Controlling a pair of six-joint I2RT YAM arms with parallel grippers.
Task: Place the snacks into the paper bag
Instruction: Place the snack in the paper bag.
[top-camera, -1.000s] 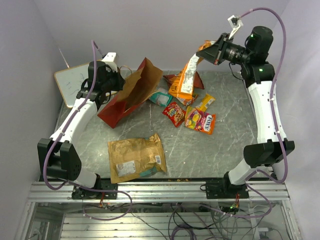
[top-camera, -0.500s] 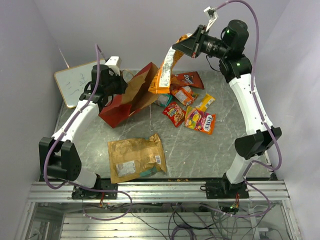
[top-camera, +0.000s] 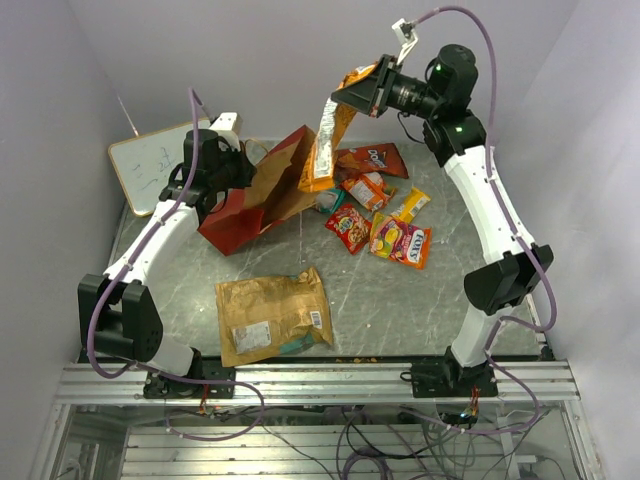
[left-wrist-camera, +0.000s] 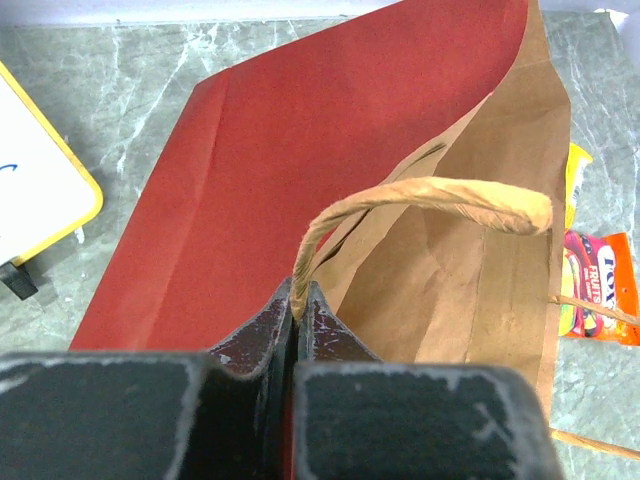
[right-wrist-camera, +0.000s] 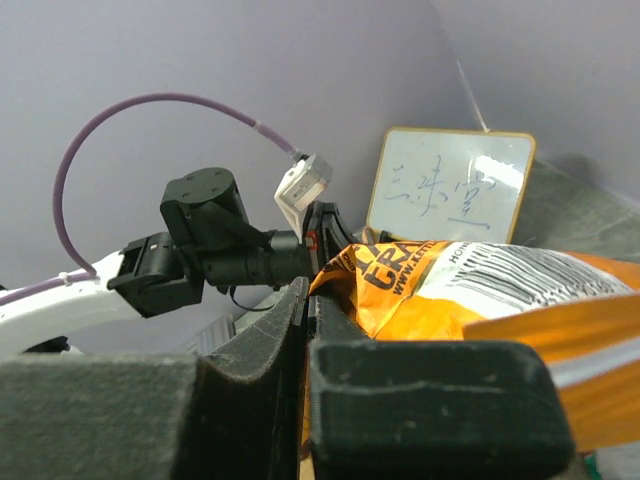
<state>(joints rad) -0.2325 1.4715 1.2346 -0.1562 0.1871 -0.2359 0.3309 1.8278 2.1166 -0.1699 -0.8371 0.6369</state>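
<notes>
The red paper bag lies tilted on the grey table, its brown kraft mouth turned up and toward the right arm's side. The left gripper holds the bag's rim: its dark fingers are pressed together with no gap, pinching one end of the twisted paper handle, which arches over the open mouth. A second handle shows at the mouth's far edge.

Above the bag's mouth, the right gripper is raised high, fingers clamped narrow on the top edge of a large orange snack bag. The packet hangs down long and loose. In the top view its lower end overlaps the bag's open rim; whether the two touch cannot be told.

A flat tan-gold packet lies well apart from the bag on its near side, with bare table between them. A dark red chip bag lies beyond the bag's mouth on the right arm's side, near the back wall. Smaller packs cluster just past the mouth: a teal pack closest to the rim, then an orange pack, a red pack, a yellow pack and a fruit-sweets pack farthest out. A white board leans at the wall beside the bag's red base.
</notes>
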